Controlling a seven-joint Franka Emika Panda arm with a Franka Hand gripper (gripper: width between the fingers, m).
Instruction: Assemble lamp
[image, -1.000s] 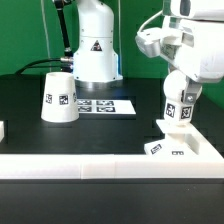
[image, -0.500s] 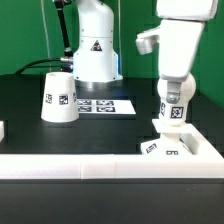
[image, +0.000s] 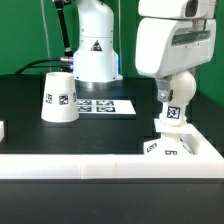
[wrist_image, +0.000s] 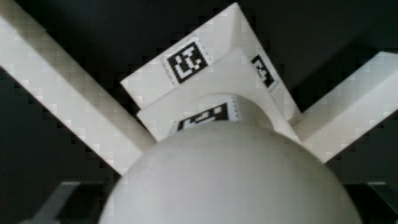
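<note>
Bulb (image: 173, 116) clamped in claw (image: 172, 102), over sq. base (image: 178, 149), shade (image: 58, 97) well apart

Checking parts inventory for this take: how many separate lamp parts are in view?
3. The shade stands at the exterior view's left, beside the marker board; the bulb sits over the base at the exterior view's right. No further part shows, though one could be hidden.

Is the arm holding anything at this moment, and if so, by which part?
The bulb, gripped at its rounded upper end by the jaws of the gripper; its lower end meets the square base.
</note>
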